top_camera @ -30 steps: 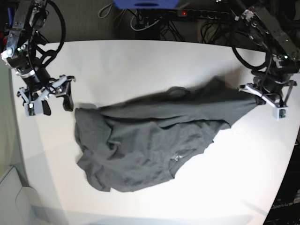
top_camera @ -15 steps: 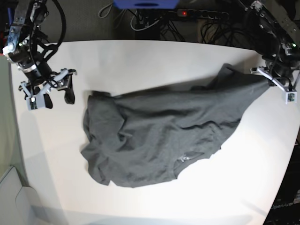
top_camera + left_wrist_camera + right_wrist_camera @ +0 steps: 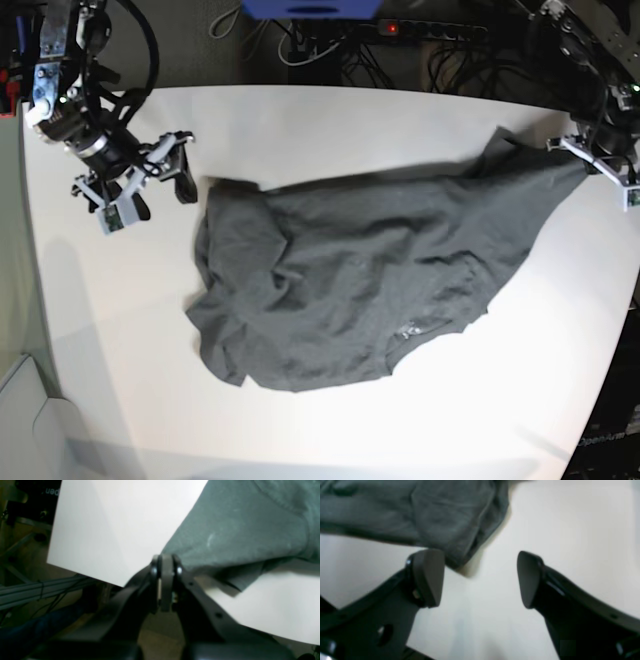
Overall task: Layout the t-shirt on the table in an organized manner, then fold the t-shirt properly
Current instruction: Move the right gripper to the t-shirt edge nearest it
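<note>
The dark grey t-shirt lies rumpled across the middle of the white table, stretched toward the far right corner. There my left gripper is shut on the shirt's right end; in the left wrist view its closed fingertips pinch the cloth just inside the table's edge. My right gripper hovers open beside the shirt's upper left corner. In the right wrist view its fingers stand wide apart over bare table, and the shirt's corner lies just beyond the left finger without touching it.
Cables and a power strip run behind the table's far edge, next to a blue object. The table's right edge is close to my left gripper. A pale bin-like thing sits off the table at lower left.
My left gripper has pulled the shirt's end further right and back, dragging the whole shirt rightward and spreading it. My right gripper has followed to the right, staying open near the shirt's left corner.
</note>
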Robot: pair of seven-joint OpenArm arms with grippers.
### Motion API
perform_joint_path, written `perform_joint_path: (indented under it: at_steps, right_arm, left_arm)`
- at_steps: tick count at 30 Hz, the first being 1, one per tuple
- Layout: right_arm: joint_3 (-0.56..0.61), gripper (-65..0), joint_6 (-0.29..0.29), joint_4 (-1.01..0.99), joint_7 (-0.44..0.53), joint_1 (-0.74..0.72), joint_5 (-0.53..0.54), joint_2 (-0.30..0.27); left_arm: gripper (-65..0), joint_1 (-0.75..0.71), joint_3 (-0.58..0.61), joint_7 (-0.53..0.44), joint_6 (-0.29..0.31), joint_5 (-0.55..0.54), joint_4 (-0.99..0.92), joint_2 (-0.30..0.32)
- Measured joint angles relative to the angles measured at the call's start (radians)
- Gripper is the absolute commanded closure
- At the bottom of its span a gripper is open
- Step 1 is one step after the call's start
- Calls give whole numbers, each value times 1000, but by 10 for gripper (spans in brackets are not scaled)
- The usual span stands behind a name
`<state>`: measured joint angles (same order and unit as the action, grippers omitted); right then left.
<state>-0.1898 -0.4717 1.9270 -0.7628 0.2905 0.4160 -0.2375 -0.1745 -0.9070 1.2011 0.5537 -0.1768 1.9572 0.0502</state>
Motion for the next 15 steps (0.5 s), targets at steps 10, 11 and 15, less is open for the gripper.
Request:
perform_joint_path:
  at_steps: [10,11,15]
  right_arm:
    - [64,-489,-100,-175,-2,-64,-4,-8]
    - [60,-489,-106,-185,5,-71,-2,-8]
    - [57,-489,-112,-217,-1,-85,-3,-9]
  left_arm:
    - [-5,6,0,0,0,-3,0,2]
    - [-5,6,0,-1,0,-4,0,2]
    - [-5,6,1,0,0,0,0,2]
